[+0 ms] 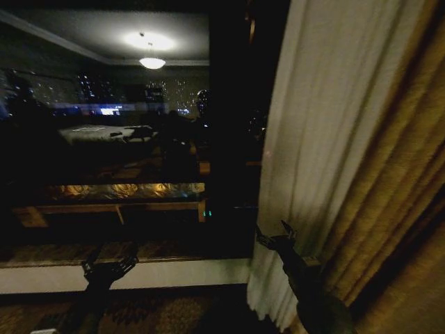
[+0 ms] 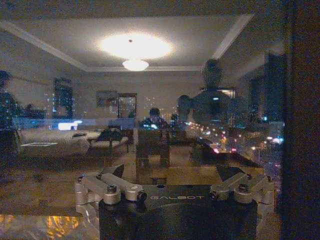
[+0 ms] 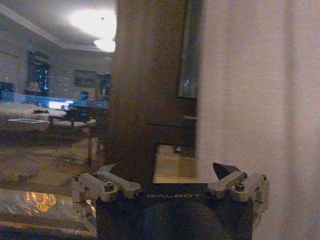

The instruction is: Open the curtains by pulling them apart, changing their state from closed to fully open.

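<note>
The sheer curtain (image 1: 306, 139) hung bunched at right of frame; the right claw (image 1: 275, 236), fingers apart, sat at its edge. The left claw (image 1: 110, 265) gaped lower left. Unclamped, fabric might slip back.

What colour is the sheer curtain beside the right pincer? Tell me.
Cream-white, with vertical pleats; the sheer curtain shows best in the head view.

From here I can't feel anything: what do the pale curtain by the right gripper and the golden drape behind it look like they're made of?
The pale curtain looks like thin, sheer woven fabric with a matte cream finish: soft vertical pleats and a fine weave show in the right wrist view. The golden drape seems a thicker, opaque cloth with a coarser, ribbed texture, possibly chenille-like. The right gripper sits open at the curtain's edge.
</note>
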You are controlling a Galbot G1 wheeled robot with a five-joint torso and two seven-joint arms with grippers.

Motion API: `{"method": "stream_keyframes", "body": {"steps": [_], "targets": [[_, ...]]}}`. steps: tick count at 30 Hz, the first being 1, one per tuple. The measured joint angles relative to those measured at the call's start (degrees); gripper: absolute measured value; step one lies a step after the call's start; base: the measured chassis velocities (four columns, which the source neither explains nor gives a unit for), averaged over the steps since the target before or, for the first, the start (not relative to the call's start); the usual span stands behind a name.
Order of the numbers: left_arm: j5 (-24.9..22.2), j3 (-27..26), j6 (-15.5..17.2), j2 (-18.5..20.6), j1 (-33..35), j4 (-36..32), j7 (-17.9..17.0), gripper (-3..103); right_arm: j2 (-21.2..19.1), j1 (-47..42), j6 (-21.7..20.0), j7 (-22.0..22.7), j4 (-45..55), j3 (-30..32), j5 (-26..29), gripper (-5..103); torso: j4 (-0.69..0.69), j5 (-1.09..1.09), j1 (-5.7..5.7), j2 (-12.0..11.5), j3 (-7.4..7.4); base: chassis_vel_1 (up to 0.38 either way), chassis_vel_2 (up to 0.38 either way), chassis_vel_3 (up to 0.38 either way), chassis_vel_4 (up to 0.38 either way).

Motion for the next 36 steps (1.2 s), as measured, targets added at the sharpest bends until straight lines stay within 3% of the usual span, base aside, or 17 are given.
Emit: {"method": "stream_keyframes", "body": {"steps": [36], "targets": [[0.56,-0.19,-0.91,-0.87,1.40,0.00,0.27,100,-0.53,-0.69,0.83,-1.14,-0.53,-0.48,-0.78,100,0.00,0.01,0.00,0.00,0.00,0.357,0.357,-0.355,-0.352]]}}
